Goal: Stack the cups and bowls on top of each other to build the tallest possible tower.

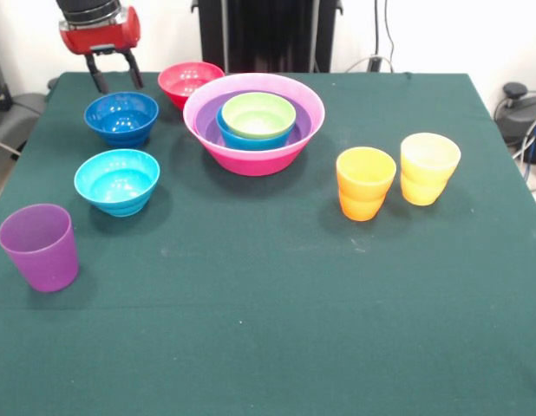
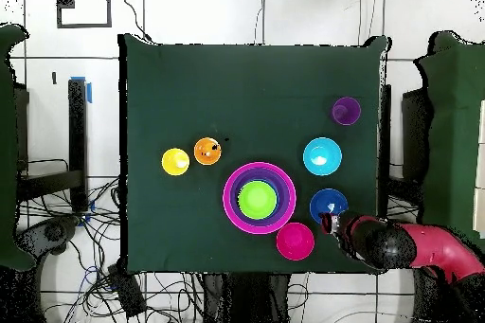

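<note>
The tower is a hot-pink bowl with a purple bowl, a mid blue bowl and a lime green bowl nested inside; from overhead it sits at the near middle. My gripper is open and empty, just behind the dark blue bowl; overhead it is at that bowl's edge. The red-pink bowl, the cyan bowl and the purple cup stand loose on the left. The orange cup and the yellow cup stand on the right.
The table is covered in dark green cloth. My red arm reaches in from beyond the table's side edge. Cables and black stands lie on the floor around the table.
</note>
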Controlling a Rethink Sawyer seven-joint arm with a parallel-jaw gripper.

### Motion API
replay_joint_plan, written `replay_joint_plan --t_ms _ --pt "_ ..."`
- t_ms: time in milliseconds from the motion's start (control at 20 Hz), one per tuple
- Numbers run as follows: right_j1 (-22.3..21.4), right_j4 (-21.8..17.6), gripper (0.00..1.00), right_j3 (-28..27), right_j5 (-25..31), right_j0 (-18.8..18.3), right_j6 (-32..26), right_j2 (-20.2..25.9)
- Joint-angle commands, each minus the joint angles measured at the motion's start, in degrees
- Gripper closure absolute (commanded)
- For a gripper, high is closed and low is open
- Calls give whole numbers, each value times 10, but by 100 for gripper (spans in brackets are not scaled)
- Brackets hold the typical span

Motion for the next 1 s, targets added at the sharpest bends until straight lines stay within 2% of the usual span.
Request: replay_joint_plan --t_ms 50,1000 --pt "14 -37 0 -49 20 21 -128 -7" --pt "40 -64 0 -76 17 41 -128 -27"
